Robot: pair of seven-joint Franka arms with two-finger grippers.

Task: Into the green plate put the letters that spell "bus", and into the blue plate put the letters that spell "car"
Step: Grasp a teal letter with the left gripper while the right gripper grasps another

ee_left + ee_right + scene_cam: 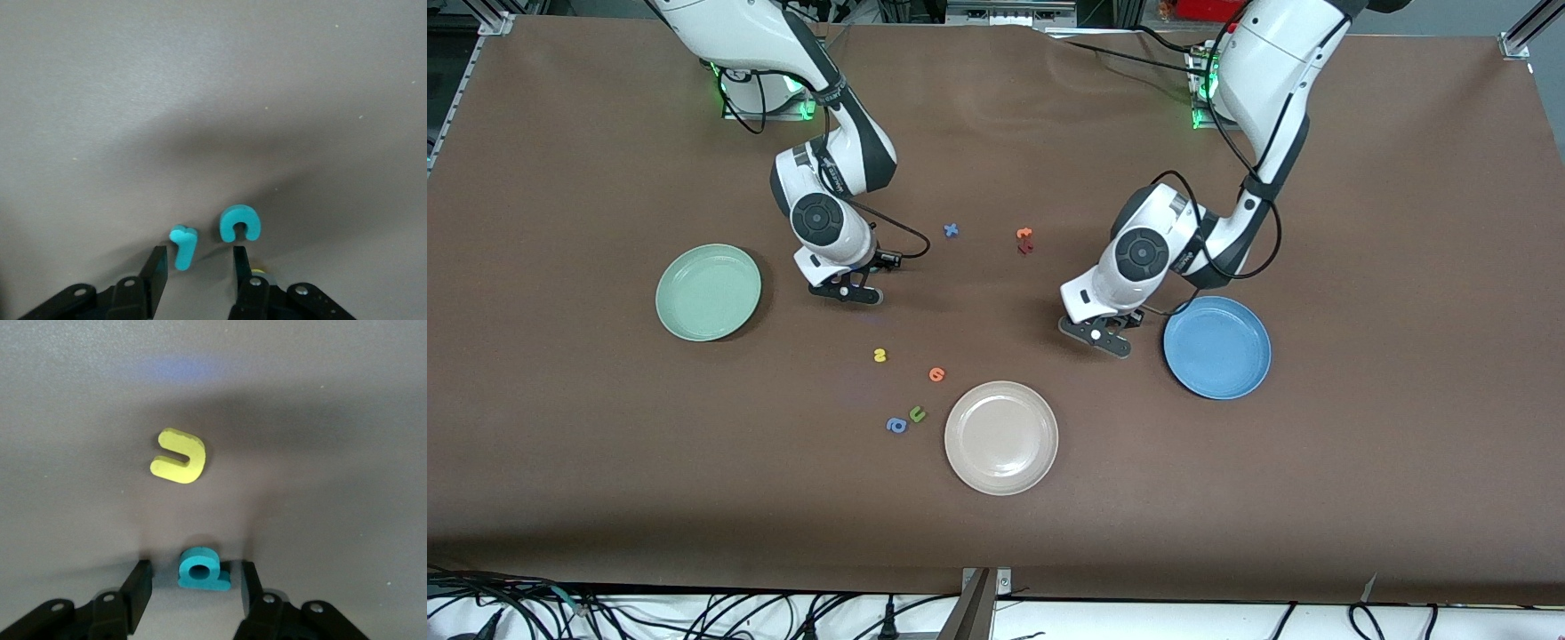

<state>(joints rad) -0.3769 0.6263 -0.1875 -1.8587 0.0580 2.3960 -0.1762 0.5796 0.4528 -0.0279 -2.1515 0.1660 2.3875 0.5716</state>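
The round pale mint-green plate [708, 292] and round bright blue plate [1216, 347] are seen bare. The left pincer [193, 267], beside the blue plate, is parted about the teal foam "r" [183, 245]; the right pincer [193, 585] about the teal foam "b" [203, 569]. Neither is yet clenched. Closing, then lifting, is judged due.

1. Foam letters on table, readable as shapes: teal "r" [183, 246], teal "c" [239, 223] just beside it, left wrist view
2. Right wrist view: yellow "u" [179, 456], teal "b" [202, 569]
3. Front view: yellow "s" [879, 356], green "u" [917, 413], blue "x" [951, 230]; orange, dark red and blue round letters too small to read
4. No printed labels, brands or numbers legible anywhere
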